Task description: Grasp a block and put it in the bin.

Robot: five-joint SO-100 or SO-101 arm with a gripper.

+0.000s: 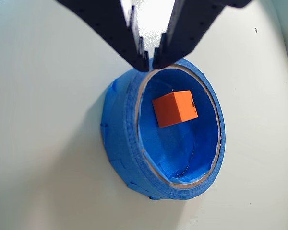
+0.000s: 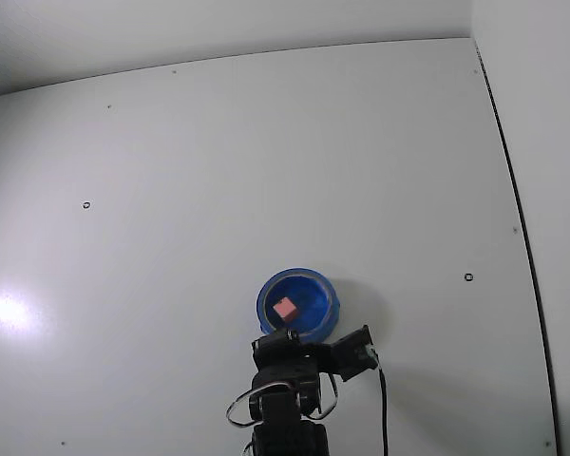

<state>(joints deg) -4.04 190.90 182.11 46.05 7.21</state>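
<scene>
Your black two-finger gripper point(image 1: 150, 61) enters the wrist view from the top edge, its two toothed fingers slanting toward each other. The tips sit nearly together with only a thin sliver of gap, and nothing is held between them. They hang just over the upper rim of the round blue bowl point(image 1: 122, 139), whose outer wall looks wrapped in layers of blue tape. Inside it, on the blue floor toward the upper side, lies the small orange-red cube point(image 1: 175, 108), tilted, clear of the fingertips and close to the wall. You can read no writing or brand on the bowl, the cube or the fingers. The bowl stands on a plain white table point(image 1: 43, 143).

From the fixed view you see the arm point(image 2: 290, 399) rising from the bottom edge, folded low, with a black cable looping beside it. Its gripper point(image 2: 287, 337) reaches up to the near rim of the bowl point(image 2: 327, 302). The cube point(image 2: 285, 309) shows pinkish there, resting inside the bowl, left of its middle. The table point(image 2: 266, 161) bears a few tiny dark ring marks, too small to read.
</scene>
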